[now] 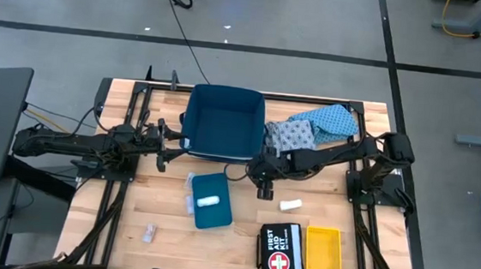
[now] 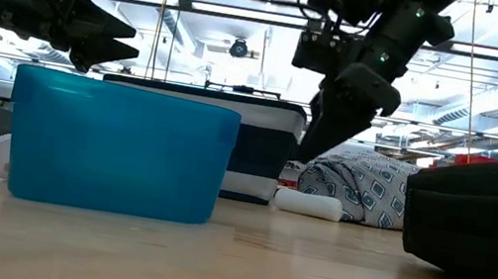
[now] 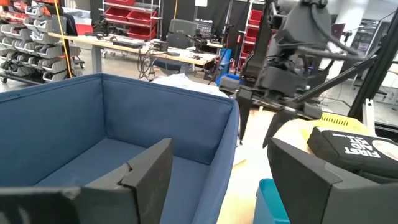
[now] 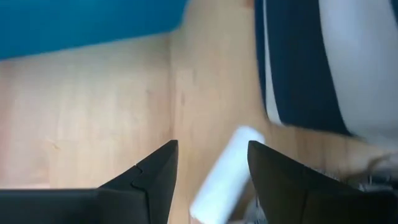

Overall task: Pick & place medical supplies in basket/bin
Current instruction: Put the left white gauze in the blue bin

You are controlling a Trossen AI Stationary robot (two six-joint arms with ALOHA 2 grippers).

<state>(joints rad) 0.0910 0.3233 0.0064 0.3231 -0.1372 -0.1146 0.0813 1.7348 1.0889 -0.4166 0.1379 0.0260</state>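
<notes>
White roll [image 4: 221,180] on table just under right tool [image 4: 212,163], fingers apart, nothing gripped.

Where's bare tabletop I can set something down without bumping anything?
Bare wood: the near left corner beyond the tiny packet, and the right edge beside the yellow tray. Crowded: the middle, between the navy bin, teal tray, right hand, white roll and first aid kit.

The soft dark blue fabric bin [image 1: 222,120] is showing plain blue; the far-right cloth garment [image 1: 292,135] is wearing light blue with a small print.
</notes>
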